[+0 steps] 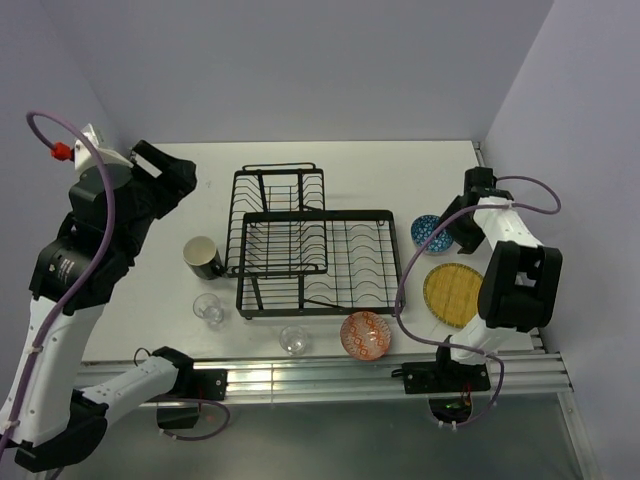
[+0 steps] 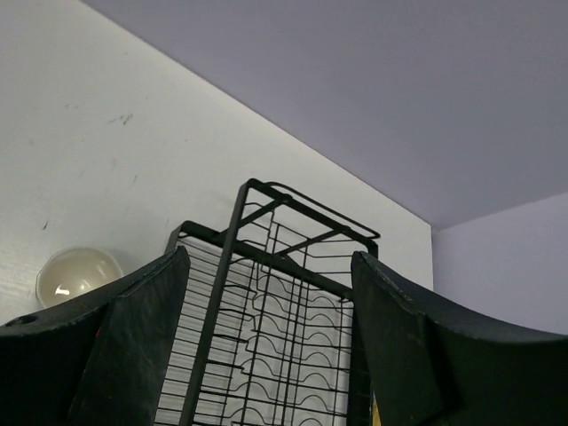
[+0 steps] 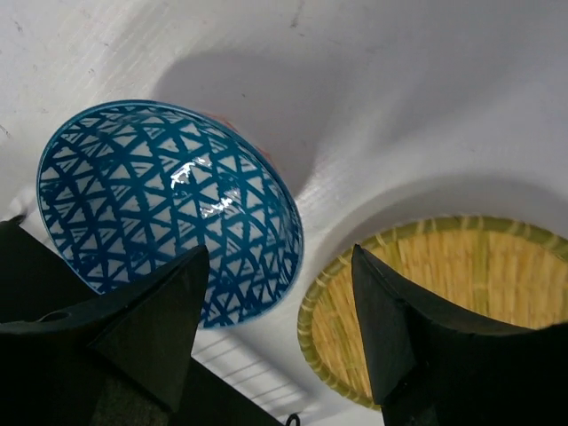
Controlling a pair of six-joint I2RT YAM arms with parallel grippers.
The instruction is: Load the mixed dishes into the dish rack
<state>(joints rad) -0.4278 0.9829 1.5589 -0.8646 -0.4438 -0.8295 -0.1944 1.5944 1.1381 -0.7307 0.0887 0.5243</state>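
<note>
Hovering beside the blue bowl, your right gripper has fingers spread; your left gripper, near the dish rack, likewise.

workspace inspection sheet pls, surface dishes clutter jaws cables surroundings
surface: white table, faint scuffs
job's things: dish rack empty; black mug, glass cup left of it; second glass cup, orange-red bowl in front; blue bowl, yellow plate right
clutter: nothing seen
grippers: left jaws open, empty, raised; right jaws open, empty, over blue bowl
cables: left purple cable, right purple cable, both looped
surroundings: lavender walls, metal rail at near edge
</note>
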